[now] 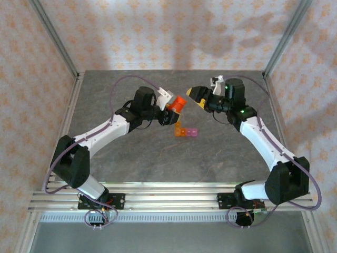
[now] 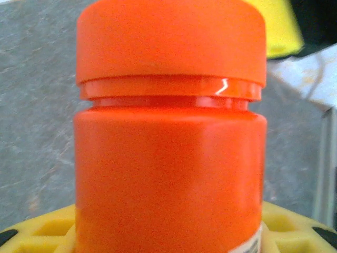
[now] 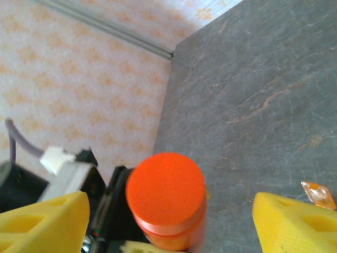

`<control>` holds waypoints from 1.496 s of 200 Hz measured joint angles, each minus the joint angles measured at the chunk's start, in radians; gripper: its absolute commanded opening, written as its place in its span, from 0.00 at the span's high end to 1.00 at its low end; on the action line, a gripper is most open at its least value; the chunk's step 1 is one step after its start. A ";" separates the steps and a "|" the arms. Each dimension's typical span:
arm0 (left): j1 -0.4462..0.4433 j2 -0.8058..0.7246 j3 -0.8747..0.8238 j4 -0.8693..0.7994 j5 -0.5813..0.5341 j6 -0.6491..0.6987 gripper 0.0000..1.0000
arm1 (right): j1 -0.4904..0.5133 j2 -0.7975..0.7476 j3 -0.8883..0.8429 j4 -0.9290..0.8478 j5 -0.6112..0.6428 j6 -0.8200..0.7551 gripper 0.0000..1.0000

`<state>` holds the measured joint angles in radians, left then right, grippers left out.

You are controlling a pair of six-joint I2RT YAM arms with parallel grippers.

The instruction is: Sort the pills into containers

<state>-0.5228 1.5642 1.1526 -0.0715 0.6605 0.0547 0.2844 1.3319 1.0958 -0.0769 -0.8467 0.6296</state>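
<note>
Orange bottle [image 1: 178, 104] sits clamped in my left gripper [image 1: 170, 113], centre frame. My right gripper [image 1: 196, 97] stands wide facing the cap [image 3: 165, 185], apparently not touching. Centre first, then close and twist. Containers [image 1: 186, 132] lie just below.

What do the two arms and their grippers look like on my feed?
Both the left arm and right arm have white links between bulky black joints, with a grey-purple cable looping along each. The right arm shows a green light. The left gripper and right gripper carry yellow fingers with moulded recesses, with a white camera housing at the wrist.
</note>
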 measured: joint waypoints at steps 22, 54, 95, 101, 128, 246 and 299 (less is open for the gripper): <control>-0.036 0.000 0.000 -0.036 -0.078 0.062 1.00 | 0.001 0.000 0.002 -0.014 0.029 0.066 0.19; -0.061 0.000 0.003 -0.065 -0.132 0.112 1.00 | 0.025 0.006 0.002 -0.014 0.067 0.127 0.19; -0.063 0.000 0.019 -0.075 -0.159 0.131 1.00 | 0.082 0.042 0.002 -0.018 0.092 0.148 0.20; -0.064 0.000 0.022 -0.076 -0.164 0.131 1.00 | 0.087 0.048 0.002 -0.020 0.093 0.149 0.21; -0.067 0.000 0.027 -0.076 -0.171 0.131 1.00 | 0.106 0.063 0.002 -0.021 0.101 0.158 0.24; -0.066 0.000 0.027 -0.097 -0.172 0.124 1.00 | 0.132 0.085 -0.024 0.026 0.116 0.172 0.66; -0.043 0.000 0.027 -0.086 -0.089 0.066 1.00 | 0.105 0.085 -0.026 0.041 0.068 0.086 0.70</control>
<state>-0.5663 1.5642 1.1793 -0.1577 0.5713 0.1207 0.3897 1.4166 1.0698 -0.0360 -0.7788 0.7158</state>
